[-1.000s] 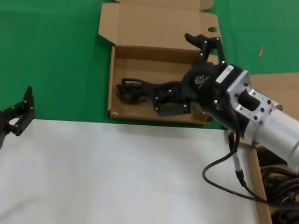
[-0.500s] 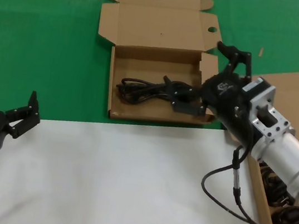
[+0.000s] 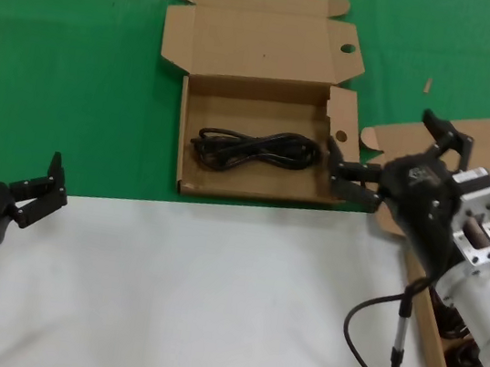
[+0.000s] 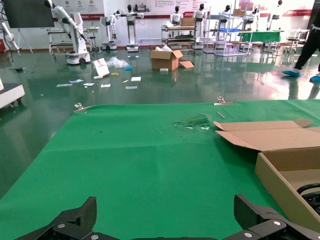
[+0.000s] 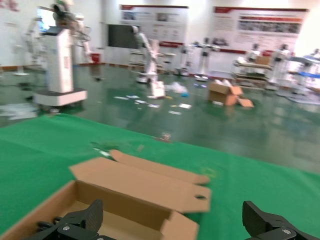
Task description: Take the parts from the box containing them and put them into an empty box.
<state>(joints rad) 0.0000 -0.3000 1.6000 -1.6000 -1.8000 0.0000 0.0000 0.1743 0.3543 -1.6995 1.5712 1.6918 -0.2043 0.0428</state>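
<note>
One part: a black cable bundle lies on the floor of the empty box, just left of the right end effector.
Surface: green cloth beyond a white sheet.
Right end effector: fingers spread wide, holding nothing, between the two boxes.
Left end effector: fingers apart, idle, well left of both boxes.
Source box: beneath the right arm, cables inside.
Wrist views only: hall with glossy floor, other robots, scattered cartons.
</note>
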